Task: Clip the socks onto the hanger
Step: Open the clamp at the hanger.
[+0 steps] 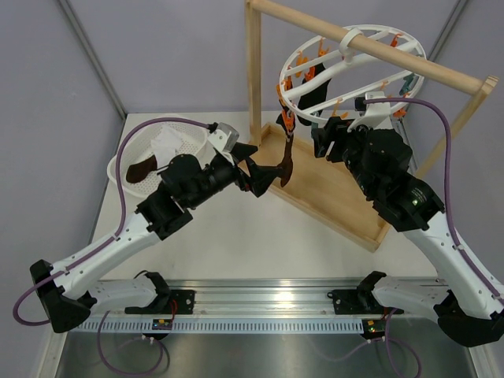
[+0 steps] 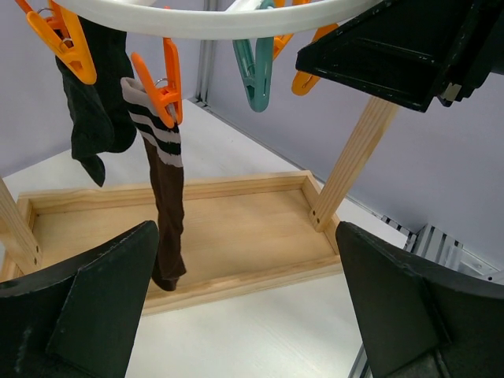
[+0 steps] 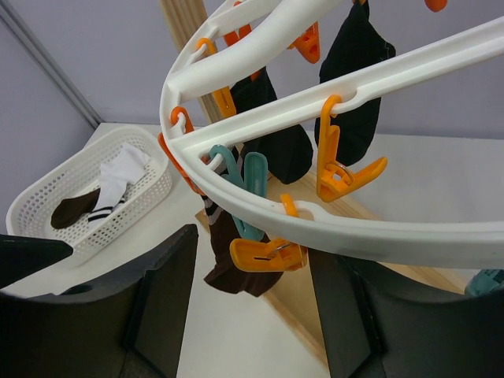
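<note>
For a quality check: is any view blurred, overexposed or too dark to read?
Top external: even soft light, all sharp. Left wrist: striped brown sock sharp, near claw fingers dark, featureless. Right wrist: white hanger ring bright, not blown out; mesh basket clear.

text: none legible | labels: none | brands: none | numbers: none | signs: none | views: all three

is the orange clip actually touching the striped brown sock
Touching. The left wrist view shows the orange clip pinched onto the striped cuff of the brown sock, which hangs from it.
</note>
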Available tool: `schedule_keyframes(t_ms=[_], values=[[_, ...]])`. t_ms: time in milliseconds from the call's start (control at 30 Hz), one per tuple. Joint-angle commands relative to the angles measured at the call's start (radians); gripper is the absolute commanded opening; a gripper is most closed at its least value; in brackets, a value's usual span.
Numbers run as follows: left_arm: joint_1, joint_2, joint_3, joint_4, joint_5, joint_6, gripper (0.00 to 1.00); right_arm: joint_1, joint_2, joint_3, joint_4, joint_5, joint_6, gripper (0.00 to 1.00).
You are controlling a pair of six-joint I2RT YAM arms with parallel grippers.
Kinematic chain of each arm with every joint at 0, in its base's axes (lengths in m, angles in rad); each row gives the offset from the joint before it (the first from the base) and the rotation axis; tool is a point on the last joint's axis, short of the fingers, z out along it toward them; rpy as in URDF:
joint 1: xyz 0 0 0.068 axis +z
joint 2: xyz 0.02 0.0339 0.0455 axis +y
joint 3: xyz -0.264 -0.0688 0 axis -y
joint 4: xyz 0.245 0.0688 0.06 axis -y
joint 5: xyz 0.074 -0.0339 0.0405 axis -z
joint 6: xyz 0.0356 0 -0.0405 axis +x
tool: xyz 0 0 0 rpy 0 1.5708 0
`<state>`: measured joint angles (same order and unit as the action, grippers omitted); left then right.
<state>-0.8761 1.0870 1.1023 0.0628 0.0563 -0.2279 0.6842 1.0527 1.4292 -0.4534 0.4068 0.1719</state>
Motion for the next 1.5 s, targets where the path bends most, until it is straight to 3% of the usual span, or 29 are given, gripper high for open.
schedule_keyframes(t_ms=[0, 267, 467, 800, 1167, 1467], values=[[-0.003, -0.018, -0.005, 0.071, -0.007, 0.015, 0.99, -0.009, 0.000, 0.007, 0.108, 0.043, -0.038, 0.66], [-0.012, 0.016, -0.013, 0.181, 0.072, 0.022, 0.99, -0.009, 0.009, 0.065, 0.084, -0.082, 0.020, 0.66], [-0.060, 0.089, -0.005, 0.349, 0.129, 0.149, 0.99, -0.008, 0.021, 0.085, 0.074, -0.098, 0.044, 0.66], [-0.064, 0.316, 0.096, 0.499, 0.191, 0.262, 0.98, -0.008, 0.012, 0.100, 0.071, -0.141, 0.071, 0.66], [-0.060, 0.410, 0.148, 0.644, 0.223, 0.251, 0.79, -0.008, 0.004, 0.093, 0.067, -0.163, 0.071, 0.67], [-0.034, 0.453, 0.194, 0.669, 0.241, 0.199, 0.74, -0.009, -0.017, 0.080, 0.065, -0.172, 0.071, 0.67]])
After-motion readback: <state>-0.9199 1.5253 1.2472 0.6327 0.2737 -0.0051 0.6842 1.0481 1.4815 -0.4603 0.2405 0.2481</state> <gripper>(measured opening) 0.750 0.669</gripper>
